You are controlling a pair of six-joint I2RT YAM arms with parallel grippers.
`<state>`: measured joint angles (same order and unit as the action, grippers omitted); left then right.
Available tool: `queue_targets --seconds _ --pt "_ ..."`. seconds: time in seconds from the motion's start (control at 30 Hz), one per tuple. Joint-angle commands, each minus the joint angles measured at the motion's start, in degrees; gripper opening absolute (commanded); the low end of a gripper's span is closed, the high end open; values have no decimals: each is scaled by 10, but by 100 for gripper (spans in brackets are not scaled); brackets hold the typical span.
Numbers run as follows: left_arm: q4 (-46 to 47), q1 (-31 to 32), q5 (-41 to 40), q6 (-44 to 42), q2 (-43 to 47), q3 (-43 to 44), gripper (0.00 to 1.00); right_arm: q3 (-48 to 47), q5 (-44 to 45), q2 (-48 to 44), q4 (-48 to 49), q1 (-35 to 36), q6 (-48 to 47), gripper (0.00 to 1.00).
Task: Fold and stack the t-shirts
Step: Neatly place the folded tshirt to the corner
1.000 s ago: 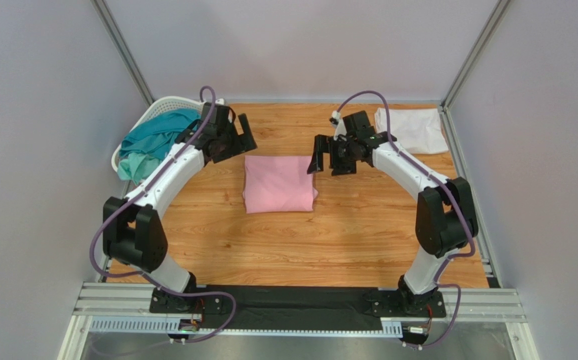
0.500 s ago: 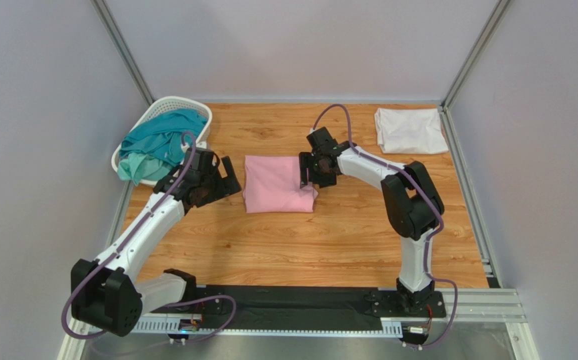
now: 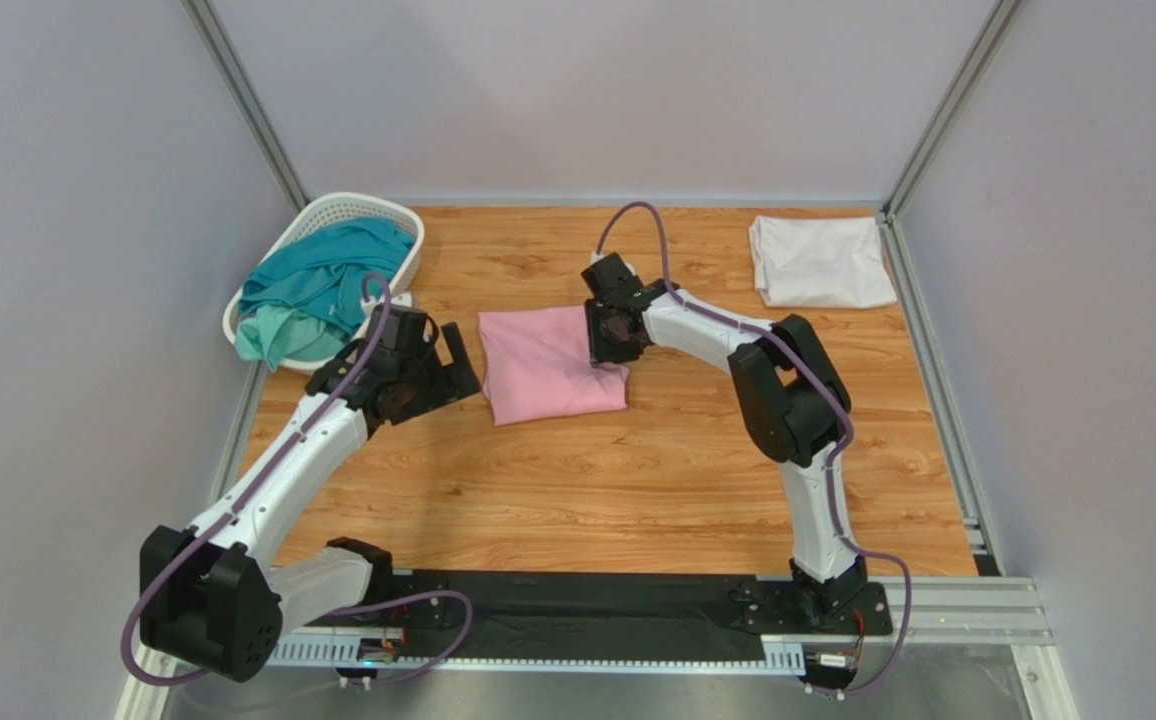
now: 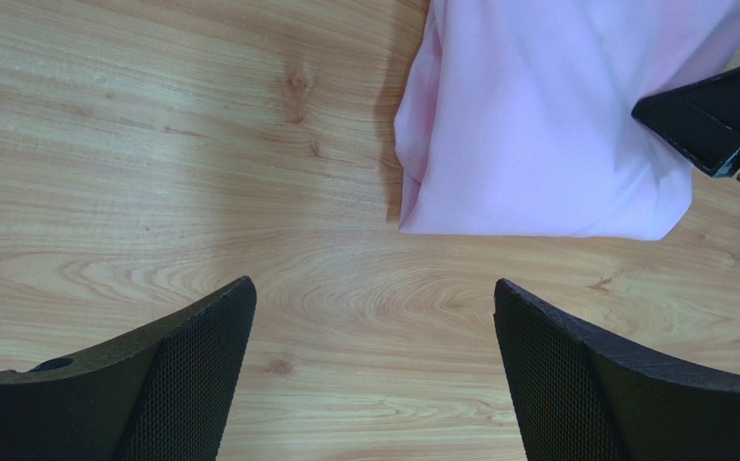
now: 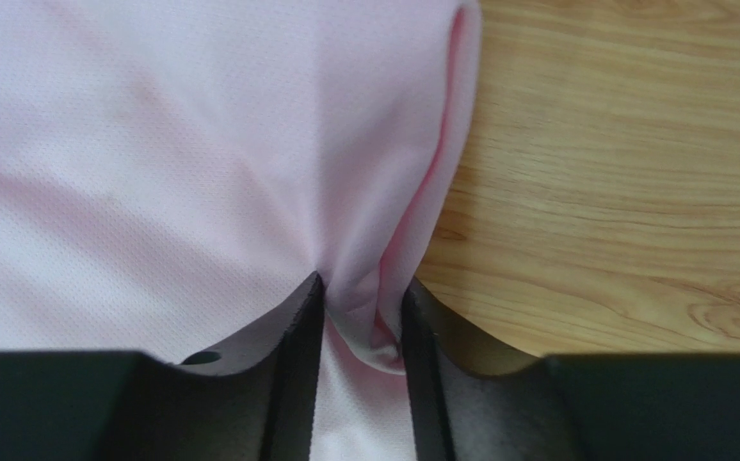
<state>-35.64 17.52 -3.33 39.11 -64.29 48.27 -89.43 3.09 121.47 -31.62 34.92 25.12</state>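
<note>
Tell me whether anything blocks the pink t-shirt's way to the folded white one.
Nothing on the table does: only bare table, with the right arm above it, lies between the pink t-shirt and the white t-shirt at the far right corner. The right pincer pinches the pink one's edge.

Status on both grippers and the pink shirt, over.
Right gripper closed on pink shirt, right edge. Left gripper open, empty, hovering beside shirt. Nothing on the table in the way.

Folded pink t-shirt (image 3: 547, 378) lies centrally, folded white t-shirt (image 3: 822, 260) at far right, teal t-shirt (image 3: 314, 282) crumpled at far left.
</note>
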Motion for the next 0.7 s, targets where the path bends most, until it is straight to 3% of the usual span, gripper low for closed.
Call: queue_targets --seconds 0.0,0.07,0.23,0.4,0.67 --pt "-7 -3 -5 9 7 -1 100 -13 60 53 -3 28 -29 33" --pt "-12 -3 -12 10 10 -1 100 -22 85 67 -5 37 -53 19" --pt "-26 -3 -35 11 27 -1 100 -42 116 63 -17 39 -128 0" --pt "-55 -3 -76 7 51 2 100 -45 250 6 -22 19 -226 0" --pt "-65 -3 -101 11 64 -1 100 -30 342 -57 41 -66 -385 0"
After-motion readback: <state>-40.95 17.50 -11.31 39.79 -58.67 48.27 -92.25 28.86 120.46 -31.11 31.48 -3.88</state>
